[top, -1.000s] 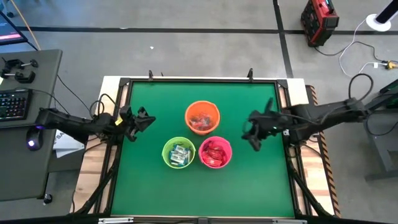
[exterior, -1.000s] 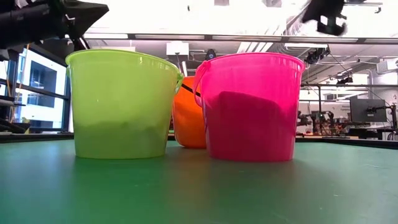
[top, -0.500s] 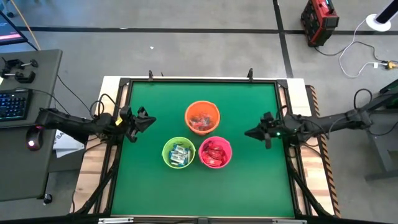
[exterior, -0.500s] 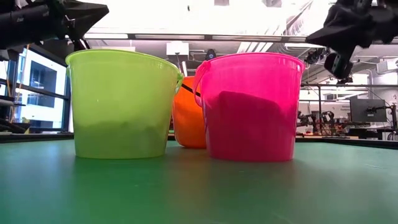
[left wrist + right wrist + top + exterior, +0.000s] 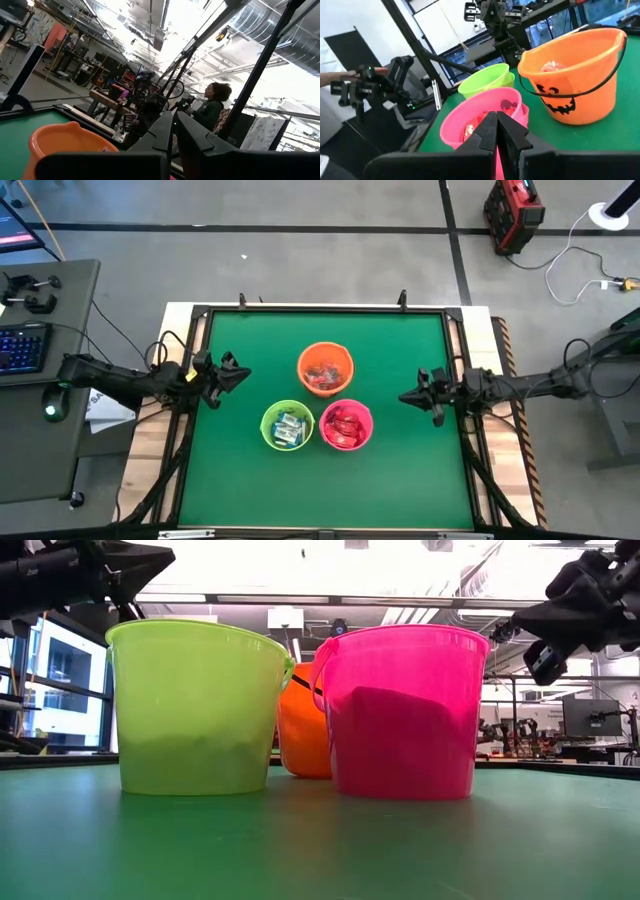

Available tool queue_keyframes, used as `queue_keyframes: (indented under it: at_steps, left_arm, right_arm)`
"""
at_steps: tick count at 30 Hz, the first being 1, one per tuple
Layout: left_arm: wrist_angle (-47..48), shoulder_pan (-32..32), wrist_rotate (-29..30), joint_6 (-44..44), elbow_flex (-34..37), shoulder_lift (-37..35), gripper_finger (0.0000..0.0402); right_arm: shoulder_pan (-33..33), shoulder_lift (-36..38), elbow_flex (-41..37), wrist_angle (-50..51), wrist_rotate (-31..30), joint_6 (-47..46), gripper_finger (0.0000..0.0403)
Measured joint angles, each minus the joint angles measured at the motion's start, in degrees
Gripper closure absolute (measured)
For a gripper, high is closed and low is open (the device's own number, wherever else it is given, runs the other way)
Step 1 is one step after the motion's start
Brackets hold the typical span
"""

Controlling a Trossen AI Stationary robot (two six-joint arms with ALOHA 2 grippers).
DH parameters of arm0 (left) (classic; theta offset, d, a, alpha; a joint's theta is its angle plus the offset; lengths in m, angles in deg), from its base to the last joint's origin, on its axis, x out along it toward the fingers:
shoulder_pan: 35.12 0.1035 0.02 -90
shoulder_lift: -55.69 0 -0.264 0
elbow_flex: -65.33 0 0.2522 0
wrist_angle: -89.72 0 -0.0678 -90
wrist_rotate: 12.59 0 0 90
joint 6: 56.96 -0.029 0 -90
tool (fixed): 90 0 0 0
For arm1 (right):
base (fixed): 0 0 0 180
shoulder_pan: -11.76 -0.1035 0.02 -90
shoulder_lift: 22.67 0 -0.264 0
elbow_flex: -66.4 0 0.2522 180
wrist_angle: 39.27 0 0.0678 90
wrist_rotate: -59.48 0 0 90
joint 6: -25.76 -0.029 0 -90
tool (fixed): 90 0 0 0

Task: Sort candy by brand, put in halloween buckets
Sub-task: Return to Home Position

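Three halloween buckets stood clustered at the middle of the green table. The orange bucket was at the far side, with the lime green bucket and the hot pink bucket side by side just in front of it, their rims nearly touching. Blue-and-white candy lay in the green one, red candy in the pink one, and orange-tinted wrappers in the orange one; brands could not be read.

From table height, the green and pink buckets hid most of the orange one, which showed only as a strip between them.

The left gripper hung over the table's left edge, well apart from the buckets and pointing toward them. Its fingers were closed to a thin slit with nothing between them. The right gripper hung above the mat near the table's right edge, level with the pink bucket and facing it across bare mat. Its fingers were likewise pressed together and held nothing.

Off the table to the left sat a keyboard and a mouse on a grey desk. On the floor beyond the table were a red device and a white cable. A seated person showed in the room behind, past the left gripper's fingers.
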Motion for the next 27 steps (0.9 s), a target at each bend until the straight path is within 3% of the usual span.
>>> queue_keyframes:
  at_steps: [6, 16, 22, 27]
  left_arm:
    - [0.0, 0.0, 0.0, 0.0, 0.0, 0.0, 0.0387]
    - [1.6, -0.3, 0.0, 0.0, 0.0, -0.8, 0.0387]
    - [12.8, -0.3, -0.1, 0.0, -0.1, -12.9, 0.0387]
    - [20.6, 0.6, -0.1, 0.0, 0.0, -23.5, 0.0387]
  right_arm:
    - [0.0, 1.5, -1.4, 3.6, -0.2, 2.1, 0.0403]
    - [0.0, 0.5, -1.4, 7.8, -1.0, -7.4, 0.0403]
    - [-0.1, 0.9, -1.3, 7.9, -1.0, -7.3, 0.0403]
    - [-0.4, 8.3, -1.3, 8.0, -1.0, -7.3, 0.0403]
